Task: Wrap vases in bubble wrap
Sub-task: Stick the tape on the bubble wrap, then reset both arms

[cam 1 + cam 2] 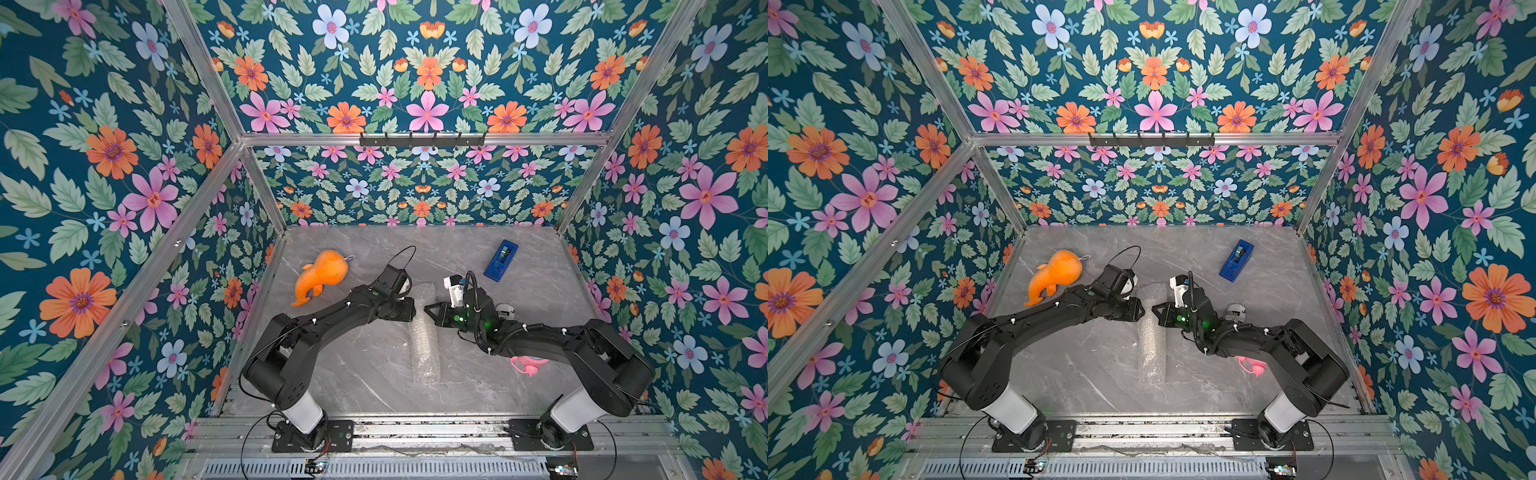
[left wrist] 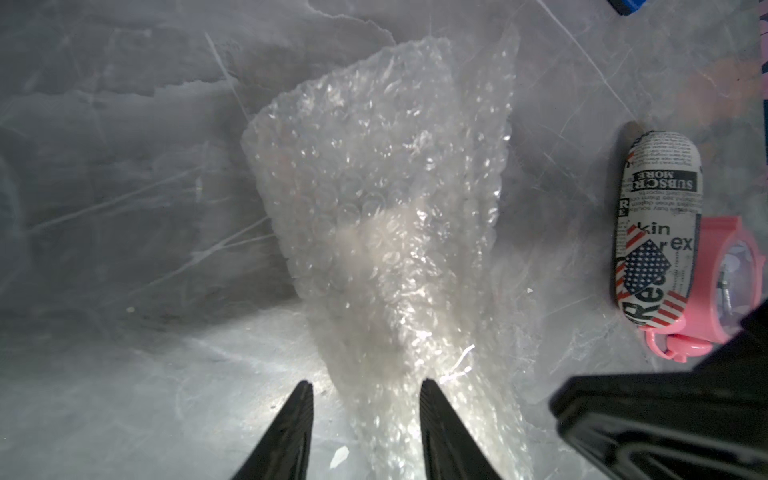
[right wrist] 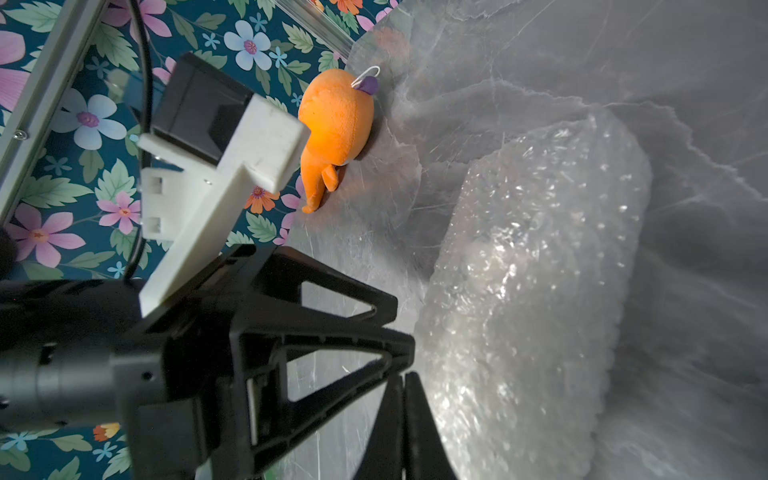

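One roll of bubble wrap (image 1: 424, 332) is seen lying on the grey table (image 1: 365, 374) between the two arms, its far half crossed by the gripper tips in both top views. One vase (image 2: 370, 245) is made out only as a pale blur inside the film in the left wrist view; its ribs and rim cannot be told.

Two grippers are counted. The left gripper (image 2: 365, 390) is held with its fingers apart, the far half of the wrap lying partly under them and nothing clamped. The right gripper (image 3: 401, 386) is seen with its fingers pressed together just beside the roll, and nothing is seen to be held.

One orange plush toy (image 1: 320, 276) is laid well apart, near the left wall. One blue tape dispenser (image 1: 500, 259) is set toward the far right corner. One newsprint-patterned pouch (image 2: 656, 224) is largely covered by the right arm in the top views. One pink object (image 2: 723, 286) is touching it, cut off by the picture's edge and a black arm part; what it is cannot be told.
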Tool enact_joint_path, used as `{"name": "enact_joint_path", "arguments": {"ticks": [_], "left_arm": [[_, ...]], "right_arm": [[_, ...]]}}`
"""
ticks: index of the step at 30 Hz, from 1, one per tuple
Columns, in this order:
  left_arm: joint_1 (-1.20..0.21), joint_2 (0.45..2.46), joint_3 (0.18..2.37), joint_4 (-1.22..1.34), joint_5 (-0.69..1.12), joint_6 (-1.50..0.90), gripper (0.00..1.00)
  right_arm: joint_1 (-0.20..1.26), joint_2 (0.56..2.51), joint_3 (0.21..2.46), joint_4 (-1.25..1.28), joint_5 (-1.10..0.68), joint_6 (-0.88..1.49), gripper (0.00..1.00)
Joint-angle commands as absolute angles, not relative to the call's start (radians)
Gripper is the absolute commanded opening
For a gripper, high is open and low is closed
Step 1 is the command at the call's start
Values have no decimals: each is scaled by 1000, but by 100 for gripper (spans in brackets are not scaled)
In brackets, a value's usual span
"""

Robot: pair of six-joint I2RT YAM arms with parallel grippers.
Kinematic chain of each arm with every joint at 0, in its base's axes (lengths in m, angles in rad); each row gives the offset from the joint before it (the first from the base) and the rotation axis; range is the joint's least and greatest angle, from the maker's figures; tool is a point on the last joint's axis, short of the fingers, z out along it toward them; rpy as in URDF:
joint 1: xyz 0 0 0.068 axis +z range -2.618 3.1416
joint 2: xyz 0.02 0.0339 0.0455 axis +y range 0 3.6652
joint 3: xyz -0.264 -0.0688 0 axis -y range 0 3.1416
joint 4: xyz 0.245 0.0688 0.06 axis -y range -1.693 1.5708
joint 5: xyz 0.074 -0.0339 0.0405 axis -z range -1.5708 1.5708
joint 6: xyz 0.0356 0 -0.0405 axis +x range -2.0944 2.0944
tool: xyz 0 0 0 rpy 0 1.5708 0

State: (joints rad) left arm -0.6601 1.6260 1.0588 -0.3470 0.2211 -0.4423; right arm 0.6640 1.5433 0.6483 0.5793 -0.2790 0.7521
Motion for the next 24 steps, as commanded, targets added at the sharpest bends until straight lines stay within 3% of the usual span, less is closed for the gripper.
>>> {"name": "enact_joint_path", "arguments": {"ticks": [1,5,10,12,15,19,24], "left_arm": [[-660,1608,1085,-417,129,-401,51],[-660,1539,1125,-453,55,-344,59],[-660,1397,1135,-398,-78,-280,85],[-658,1322,1086,-317,-187,-253,100],[-648,1230,948,-113,-384,-200,100],[-601,1174,776,102,-567,-181,100],[-496,1169,498,517,-718,-65,99]], "right_arm": [[666,1472,669,441,-228,687,11],[670,1312,706,228,-138,565,21],[670,1064,727,-5,38,370,33],[669,946,695,-38,189,319,39],[661,782,595,30,386,189,61],[591,645,474,162,509,13,72],[330,633,369,205,392,5,77]]}}
